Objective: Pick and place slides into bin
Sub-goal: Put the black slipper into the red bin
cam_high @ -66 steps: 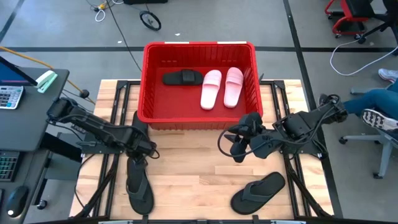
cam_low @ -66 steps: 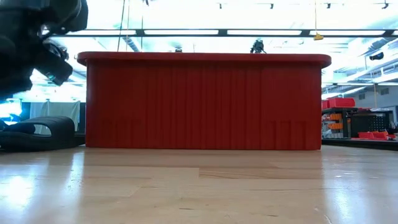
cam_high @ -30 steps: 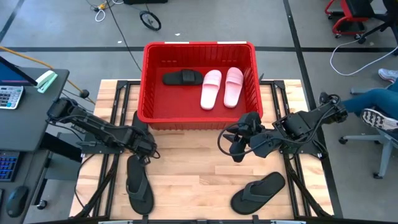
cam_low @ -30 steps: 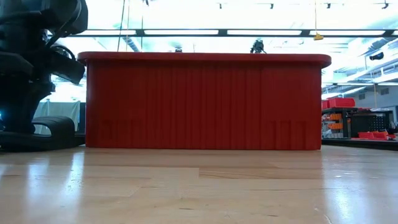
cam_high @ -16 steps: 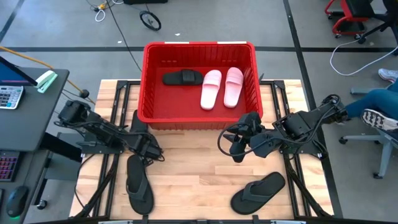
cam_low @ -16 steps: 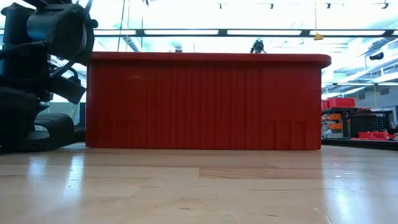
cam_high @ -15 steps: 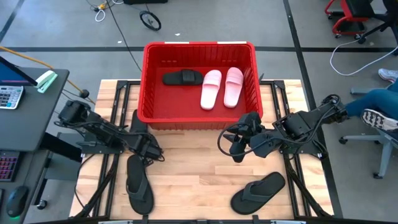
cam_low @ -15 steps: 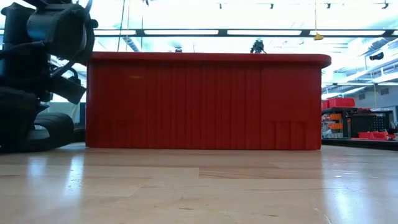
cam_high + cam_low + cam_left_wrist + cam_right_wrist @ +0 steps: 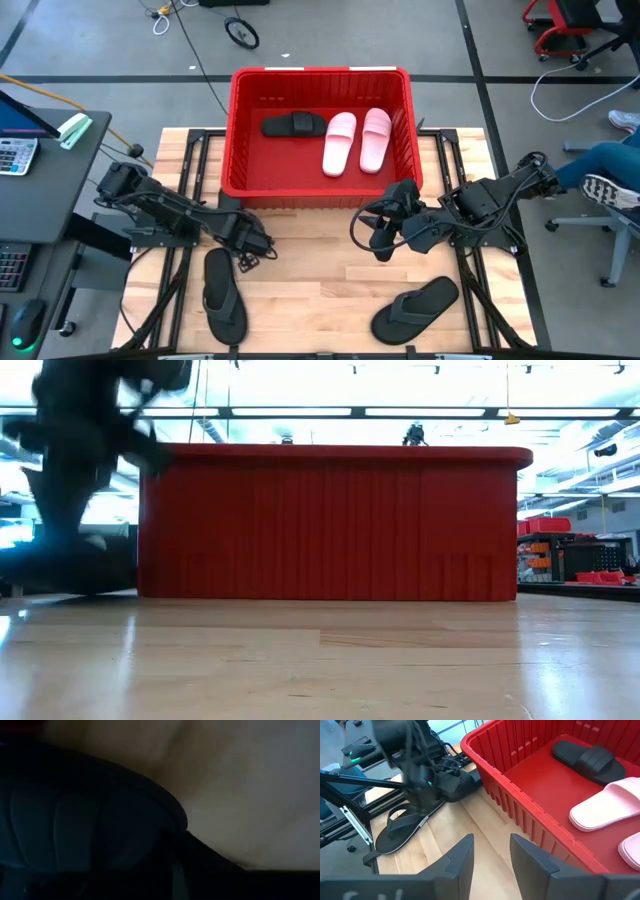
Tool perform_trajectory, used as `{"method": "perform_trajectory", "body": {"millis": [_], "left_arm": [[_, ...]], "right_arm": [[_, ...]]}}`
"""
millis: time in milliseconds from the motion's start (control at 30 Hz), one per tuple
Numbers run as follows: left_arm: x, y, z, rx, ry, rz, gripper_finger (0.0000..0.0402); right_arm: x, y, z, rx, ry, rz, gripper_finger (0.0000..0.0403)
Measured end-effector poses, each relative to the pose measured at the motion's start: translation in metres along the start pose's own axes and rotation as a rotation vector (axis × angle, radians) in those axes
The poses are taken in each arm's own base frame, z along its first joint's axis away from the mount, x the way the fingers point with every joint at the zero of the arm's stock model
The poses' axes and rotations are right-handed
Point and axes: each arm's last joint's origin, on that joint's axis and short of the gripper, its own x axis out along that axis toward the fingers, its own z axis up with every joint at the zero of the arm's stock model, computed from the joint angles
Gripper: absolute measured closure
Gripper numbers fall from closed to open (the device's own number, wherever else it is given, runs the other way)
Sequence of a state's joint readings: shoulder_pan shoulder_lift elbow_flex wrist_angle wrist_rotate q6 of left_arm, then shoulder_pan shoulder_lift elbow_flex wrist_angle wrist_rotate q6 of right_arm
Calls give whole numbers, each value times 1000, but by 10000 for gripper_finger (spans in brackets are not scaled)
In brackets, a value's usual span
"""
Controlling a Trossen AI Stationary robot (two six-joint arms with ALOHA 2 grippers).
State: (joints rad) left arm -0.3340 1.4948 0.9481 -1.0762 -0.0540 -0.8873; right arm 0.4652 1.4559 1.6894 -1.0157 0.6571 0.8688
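The red bin (image 9: 320, 73) stands at the table's far middle. In it lie a black slide (image 9: 293, 125) and two pink slides (image 9: 340, 143). Another black slide (image 9: 457, 782) lies on the wood by the bin's near left corner. Two black flip-flops lie flat near the front edge, one at the left (image 9: 222, 297) and one at the right (image 9: 415, 308). My left gripper (image 9: 255, 243) is low between the black slide and the left flip-flop; its wrist view is filled by a dark ribbed surface. My right gripper (image 9: 491, 860) hangs open by the bin's near right corner, empty.
Bare wood (image 9: 320, 265) lies between the two arms, in front of the bin. A desk with a calculator (image 9: 18, 152) stands off the table's left edge. A person's leg and shoe (image 9: 605, 180) show at the right. In the low view the bin's wall (image 9: 330, 525) fills the middle.
My left arm has reached farther toward the table's right edge, and its gripper has slid a little that way past the black slide. It shows blurred in the low view. My right arm has kept still.
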Motion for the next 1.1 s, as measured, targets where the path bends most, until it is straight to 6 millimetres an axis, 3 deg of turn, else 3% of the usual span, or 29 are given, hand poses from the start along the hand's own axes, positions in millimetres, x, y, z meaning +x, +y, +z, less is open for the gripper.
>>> {"method": "perform_trajectory", "body": {"millis": [167,300,500,667,800,967,1100], "left_arm": [[-62,-19,5,-45,79,-184,383],[-129,-32,3,-67,22,-361,383],[-239,-31,-11,-159,-224,-688,383],[-308,-4,-25,-255,-613,-807,383],[-325,26,-21,-340,-822,-670,384],[-308,65,-1,-460,-794,-368,384],[-296,82,36,-584,-833,-276,385]], "right_arm": [[0,0,0,-6,2,2,271],[0,1,-1,-16,23,21,271],[-1,2,-2,-57,52,48,271],[-1,2,-2,-88,56,53,271],[-1,2,-2,-89,56,53,271],[-1,2,-2,-113,56,54,271],[-1,2,-2,-115,56,54,271]]}}
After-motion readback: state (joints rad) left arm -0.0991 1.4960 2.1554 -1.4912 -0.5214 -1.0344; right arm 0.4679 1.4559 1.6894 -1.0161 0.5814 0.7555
